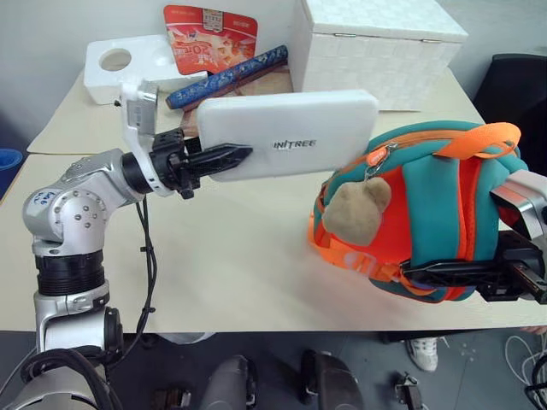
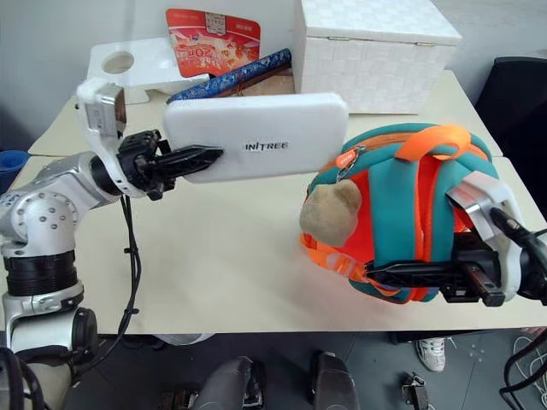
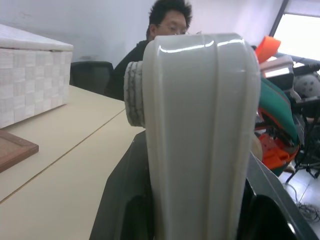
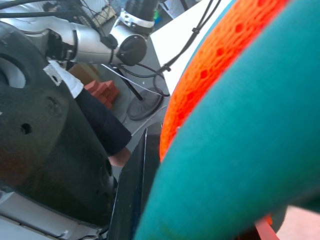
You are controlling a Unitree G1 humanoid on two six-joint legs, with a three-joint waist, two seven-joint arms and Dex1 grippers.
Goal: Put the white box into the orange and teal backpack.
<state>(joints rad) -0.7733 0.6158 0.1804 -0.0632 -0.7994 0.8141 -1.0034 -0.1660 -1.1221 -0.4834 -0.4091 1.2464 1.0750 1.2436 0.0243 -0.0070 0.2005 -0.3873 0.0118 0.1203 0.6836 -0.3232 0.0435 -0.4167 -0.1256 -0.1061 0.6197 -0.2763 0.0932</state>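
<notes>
Fingers of our left gripper (image 1: 224, 159) are clamped on one short end of the flat, slim white box with rounded corners and grey letters (image 1: 291, 135). We hold it up in the air, level, above the pale tan table (image 1: 214, 256). Its far end reaches the top edge of the small bright orange backpack with teal straps (image 1: 427, 213), close to the zipper; we cannot tell if it touches or has gone in at all. A tan plush toy (image 1: 355, 211) hangs on the backpack's front. Our right gripper (image 2: 410, 273) is closed tight on the backpack's lower edge and holds it up at the table's right side. Behind the box sit a big white woven cube box with a lid (image 1: 376, 51), a white foam block with a round hole (image 1: 128, 64), a red packet (image 1: 209, 38) and a long blue patterned roll (image 1: 226, 77).
</notes>
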